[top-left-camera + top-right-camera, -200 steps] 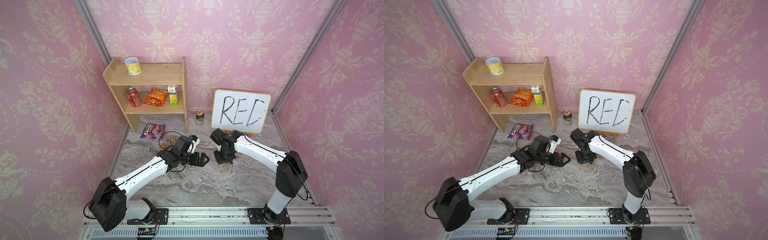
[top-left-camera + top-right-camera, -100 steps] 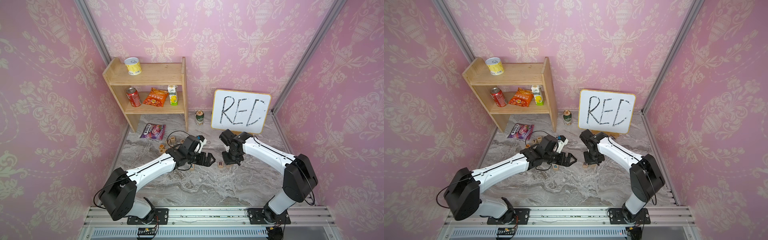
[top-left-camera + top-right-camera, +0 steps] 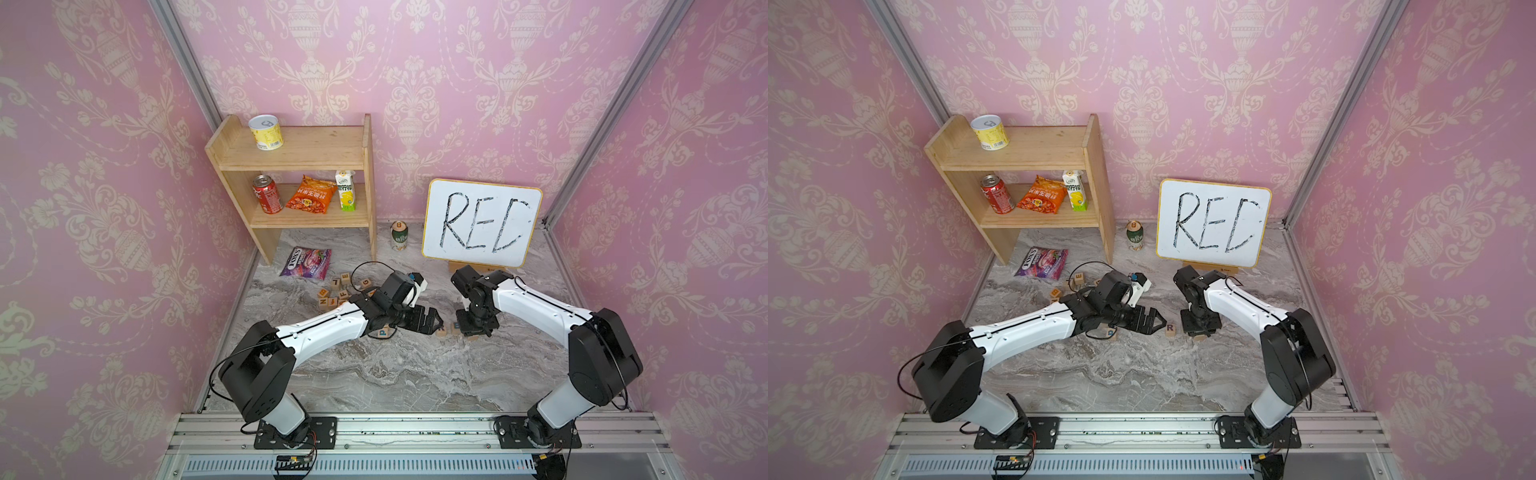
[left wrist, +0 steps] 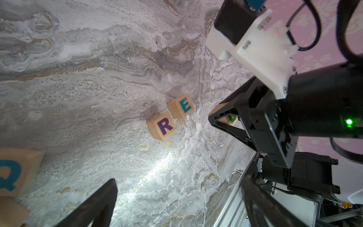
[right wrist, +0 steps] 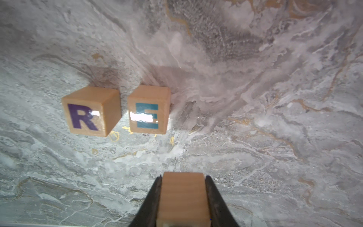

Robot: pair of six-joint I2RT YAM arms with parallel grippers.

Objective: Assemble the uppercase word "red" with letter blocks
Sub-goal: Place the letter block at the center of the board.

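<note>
Right fingers [image 5: 151,204] clamped on letter block [image 5: 182,196]; left fingers [image 4: 94,202] spread wide, empty.

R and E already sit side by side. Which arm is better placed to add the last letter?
Right. The right gripper is shut on a third block, poised just beyond the E block at the row's open end. The left gripper is open and empty.
</note>
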